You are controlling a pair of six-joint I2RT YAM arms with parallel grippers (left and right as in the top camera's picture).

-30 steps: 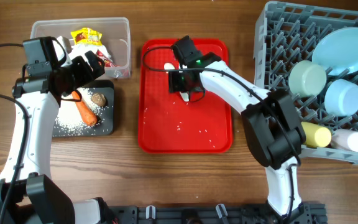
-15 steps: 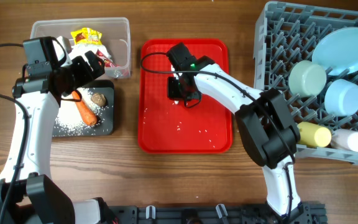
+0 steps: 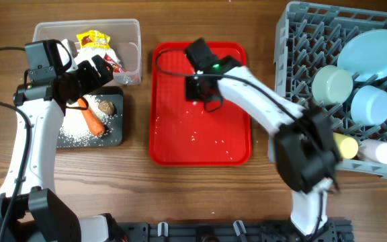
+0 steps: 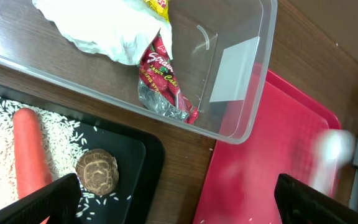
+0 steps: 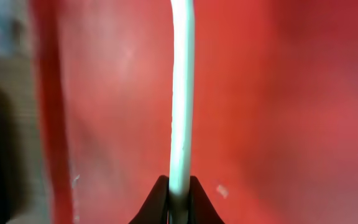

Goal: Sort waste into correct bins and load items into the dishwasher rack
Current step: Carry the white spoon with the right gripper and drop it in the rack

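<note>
The slim white utensil (image 5: 182,93), likely a spoon, is being lifted at twelve o'clock off the red tray (image 3: 200,144); the right gripper (image 5: 179,190) has just clamped onto it, so it can go to the rack (image 3: 294,47) at three o'clock. Left gripper (image 3: 101,67) hangs wide at nine

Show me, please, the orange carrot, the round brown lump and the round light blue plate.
Orange carrot (image 3: 95,121): overhead view, mid-body.
Round brown lump (image 4: 97,172): left wrist view, top centre.
Round light blue plate (image 3: 375,54): overhead view, face centre.
</note>
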